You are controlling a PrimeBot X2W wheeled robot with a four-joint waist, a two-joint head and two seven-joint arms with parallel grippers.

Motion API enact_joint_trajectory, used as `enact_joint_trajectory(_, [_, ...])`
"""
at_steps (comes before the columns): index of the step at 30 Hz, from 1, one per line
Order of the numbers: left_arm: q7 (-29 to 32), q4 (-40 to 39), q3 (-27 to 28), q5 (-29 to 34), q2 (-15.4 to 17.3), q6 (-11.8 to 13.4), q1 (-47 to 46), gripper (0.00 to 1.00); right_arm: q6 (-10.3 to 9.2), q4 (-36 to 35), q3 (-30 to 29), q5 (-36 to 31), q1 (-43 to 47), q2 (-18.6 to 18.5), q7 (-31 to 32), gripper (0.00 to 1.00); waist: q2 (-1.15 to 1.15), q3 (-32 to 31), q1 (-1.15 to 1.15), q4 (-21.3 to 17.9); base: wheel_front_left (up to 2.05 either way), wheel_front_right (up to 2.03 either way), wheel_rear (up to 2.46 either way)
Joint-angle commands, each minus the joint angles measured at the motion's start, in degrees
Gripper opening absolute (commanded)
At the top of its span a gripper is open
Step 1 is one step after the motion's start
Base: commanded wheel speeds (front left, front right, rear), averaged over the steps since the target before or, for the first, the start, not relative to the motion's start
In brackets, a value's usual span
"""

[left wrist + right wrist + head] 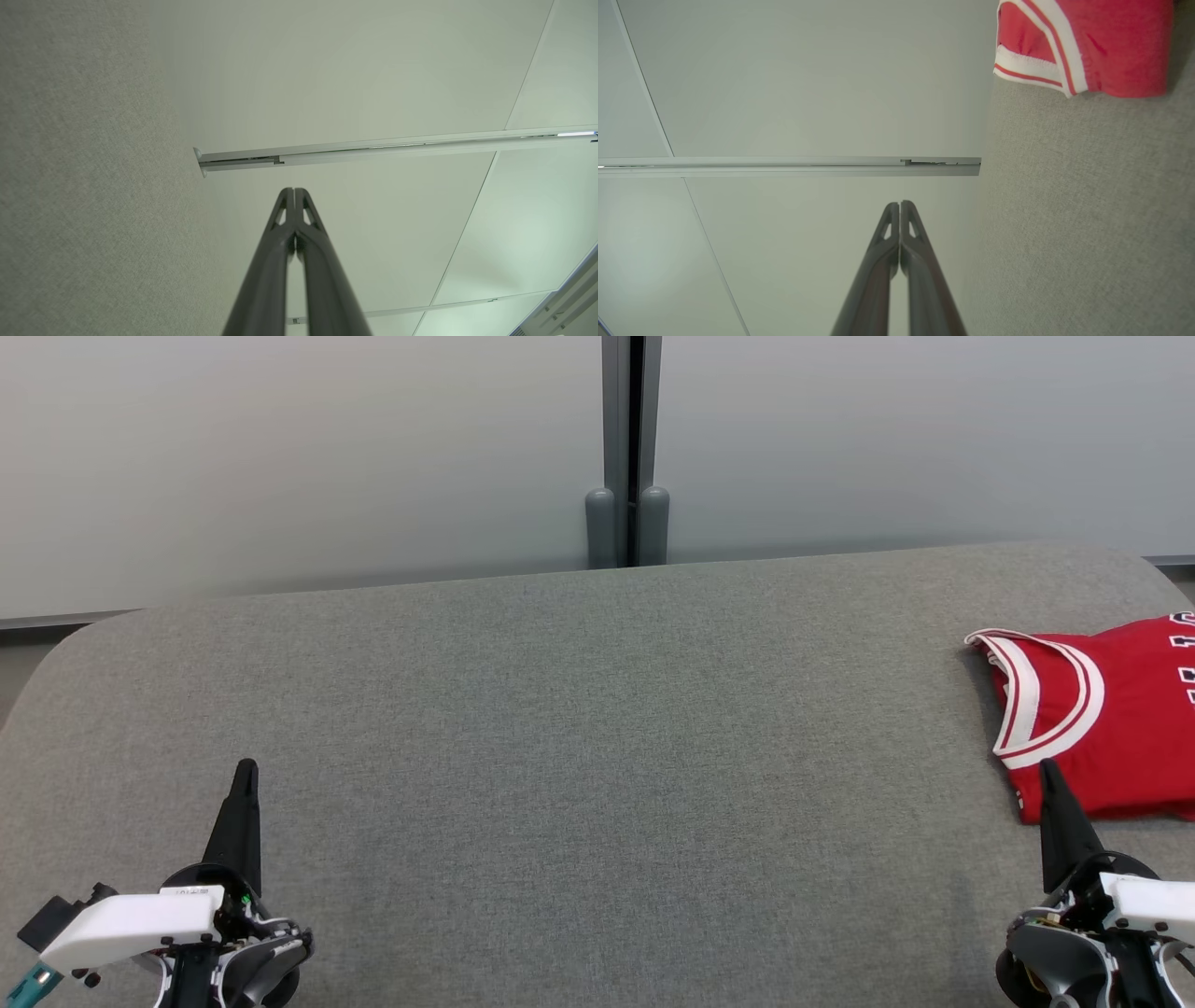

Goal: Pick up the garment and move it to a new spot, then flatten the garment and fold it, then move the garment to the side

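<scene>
1. Garment [1116,709]: red jersey with white-striped trim, lying flat at the counter's right side and cut off by the frame edge. Its trimmed opening faces left; the long axis appears to run left–right.
2. Counter [597,756]: grey fabric top with rounded far corners.
3. Left gripper [246,773] and right gripper [1047,767]: jaws clenched and empty, the right one near the garment but apart from it.
4. Backdrop: pale wall panels [280,457] joined by a grey post [630,448].

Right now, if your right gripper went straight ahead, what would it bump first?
Probably the pale wall, though depth is unclear. The right gripper aims past the red jersey, which lies off to one side.
</scene>
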Motion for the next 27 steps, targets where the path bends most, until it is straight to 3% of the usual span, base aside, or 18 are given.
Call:
enact_joint_trajectory(1, [0.11,0.07,0.22,0.19,0.12,-0.29,-0.75,0.0,0.02,0.08,-0.09,-0.19,-0.61,-0.08,0.23,0.0,0.0,0.0,0.0,0.0,0.0,0.0,0.0])
enact_joint_trajectory(27, [0.23,0.07,0.36,0.36,0.03,-0.29,-0.77,0.0,0.02,0.08,-0.26,-0.33,-0.63,0.05,0.42,0.0,0.0,0.0,0.0,0.0,0.0,0.0,0.0])
